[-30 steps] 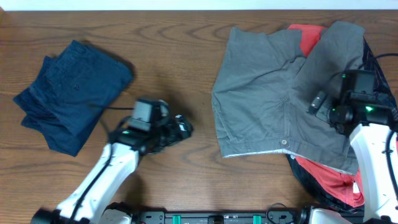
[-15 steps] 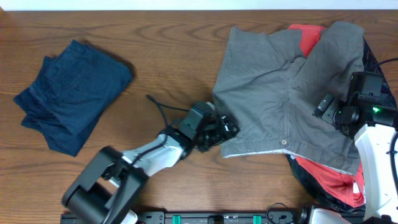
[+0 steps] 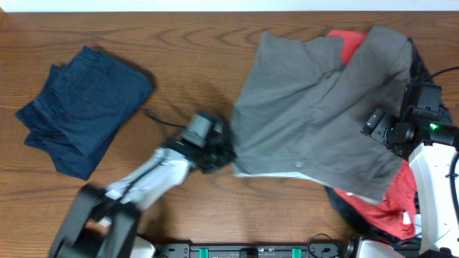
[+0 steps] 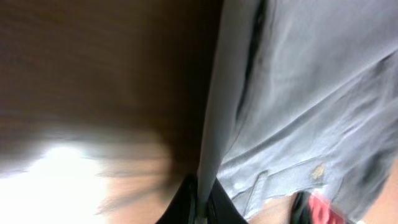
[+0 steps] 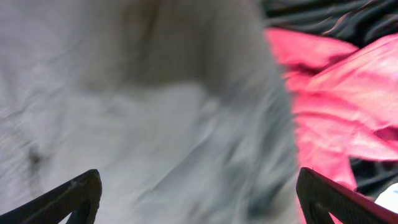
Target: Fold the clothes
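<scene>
Grey shorts: the grey shorts point(image 3: 315, 107) lie on the right half of the bench point(image 3: 186, 50). They are spread over the other clothes, and their left edge reaches toward the middle of the wood.

Pile beneath: a red garment point(image 3: 393, 209) shows below and at the top of the grey cloth. A black garment point(image 3: 353, 209) sits under that, at the right side.

Left pincer: the left pincer point(image 3: 219, 152) is at the shorts' left edge. Its wrist view is smeared, but the fingers look nipped tight on a thin fold of that grey edge.

Right pincer: the right pincer point(image 5: 199, 177) is spread wide and holds nothing. It hangs over the grey fabric, with red cloth just beside it.

Navy shorts: the navy shorts point(image 3: 82, 107) sit folded at the far left, well apart from all this.

Step in hand: I'd say the grey shorts are being drawn off the pile onto bare wood, to be laid flat for folding.

Doing it well: haul low and level toward the middle, so the cloth slides rather than bunches. The open pincer would serve best by taking the far edge to keep the shorts stretched, or by staying clear of the fabric.

Watch for: the nip is slim and could slip off. The red piece may also ride along underneath.
</scene>
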Robot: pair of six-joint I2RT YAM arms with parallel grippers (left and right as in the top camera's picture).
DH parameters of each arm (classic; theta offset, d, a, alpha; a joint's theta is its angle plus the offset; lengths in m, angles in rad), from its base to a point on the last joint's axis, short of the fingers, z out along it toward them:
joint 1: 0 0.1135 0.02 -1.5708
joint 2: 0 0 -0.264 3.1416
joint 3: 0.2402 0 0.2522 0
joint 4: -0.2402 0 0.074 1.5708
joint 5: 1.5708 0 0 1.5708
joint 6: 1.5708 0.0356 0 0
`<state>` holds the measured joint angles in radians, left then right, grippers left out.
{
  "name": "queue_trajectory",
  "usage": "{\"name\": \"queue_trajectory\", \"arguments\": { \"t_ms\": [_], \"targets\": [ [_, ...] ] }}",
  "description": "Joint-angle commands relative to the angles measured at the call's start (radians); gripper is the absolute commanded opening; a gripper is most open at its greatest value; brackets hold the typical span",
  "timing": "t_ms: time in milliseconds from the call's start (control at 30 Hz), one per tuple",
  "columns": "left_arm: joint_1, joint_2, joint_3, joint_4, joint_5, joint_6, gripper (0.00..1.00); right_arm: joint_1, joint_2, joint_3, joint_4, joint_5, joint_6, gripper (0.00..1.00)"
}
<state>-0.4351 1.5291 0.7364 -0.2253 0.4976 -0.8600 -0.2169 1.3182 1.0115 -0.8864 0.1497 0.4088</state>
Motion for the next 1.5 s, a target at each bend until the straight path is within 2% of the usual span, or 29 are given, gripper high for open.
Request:
{"name": "queue_trajectory", "arguments": {
  "t_ms": [0, 67, 167, 200, 267, 300, 367, 400, 467, 633, 800, 1167, 1333, 1367, 1433, 1467],
  "targets": [
    [0.19, -0.134, 0.167, -0.121, -0.015, 0.269, 0.06, -0.008, -0.005, 0.002, 0.001, 0.004, -0.018, 0.98],
    [0.306, -0.17, 0.265, -0.184, -0.015, 0.359, 0.06, -0.008, -0.005, 0.002, 0.002, 0.003, -0.018, 0.98],
    [0.46, -0.178, 0.351, -0.198, -0.022, 0.377, 0.06, -0.008, -0.005, 0.002, 0.001, 0.003, -0.018, 0.98],
    [0.5, -0.177, 0.357, -0.196, -0.031, 0.376, 0.11, -0.008, -0.005, 0.002, 0.001, 0.003, -0.018, 0.97],
    [0.567, -0.173, 0.354, -0.212, -0.045, 0.372, 0.39, -0.008, -0.005, 0.002, 0.0, 0.003, -0.018, 0.97],
    [0.591, -0.166, 0.352, -0.246, -0.044, 0.372, 0.6, -0.008, -0.005, 0.002, 0.0, -0.003, -0.023, 0.97],
    [0.6, -0.153, 0.352, -0.322, -0.043, 0.373, 0.81, -0.008, -0.005, 0.002, 0.003, -0.031, -0.04, 0.96],
    [0.598, -0.146, 0.352, -0.365, -0.037, 0.373, 0.88, -0.008, -0.004, 0.002, 0.007, -0.05, -0.053, 0.95],
    [0.577, -0.131, 0.352, -0.468, -0.034, 0.373, 0.93, -0.008, -0.004, 0.002, 0.016, -0.084, -0.074, 0.95],
    [0.451, -0.087, 0.332, -0.652, -0.032, 0.373, 0.94, -0.005, -0.003, 0.002, 0.02, -0.124, -0.104, 0.93],
    [0.258, -0.031, 0.282, -0.658, 0.037, 0.335, 0.94, -0.005, -0.003, 0.002, 0.021, -0.124, -0.104, 0.93],
    [-0.14, 0.125, 0.217, -0.385, 0.053, -0.042, 0.94, -0.005, -0.003, 0.002, 0.018, -0.124, -0.116, 0.93],
    [-0.262, 0.172, 0.217, -0.286, 0.052, -0.131, 0.94, -0.005, -0.003, 0.002, -0.001, -0.127, -0.118, 0.92],
    [-0.281, 0.183, 0.217, -0.267, 0.051, -0.134, 0.92, -0.005, -0.003, 0.002, -0.006, -0.133, -0.119, 0.9],
    [-0.313, 0.204, 0.217, -0.246, 0.034, -0.134, 0.82, -0.005, -0.003, 0.002, -0.026, -0.16, -0.119, 0.85],
    [-0.324, 0.213, 0.217, -0.247, 0.016, -0.134, 0.68, -0.005, -0.003, 0.002, -0.04, -0.176, -0.119, 0.81]
  ]
}}
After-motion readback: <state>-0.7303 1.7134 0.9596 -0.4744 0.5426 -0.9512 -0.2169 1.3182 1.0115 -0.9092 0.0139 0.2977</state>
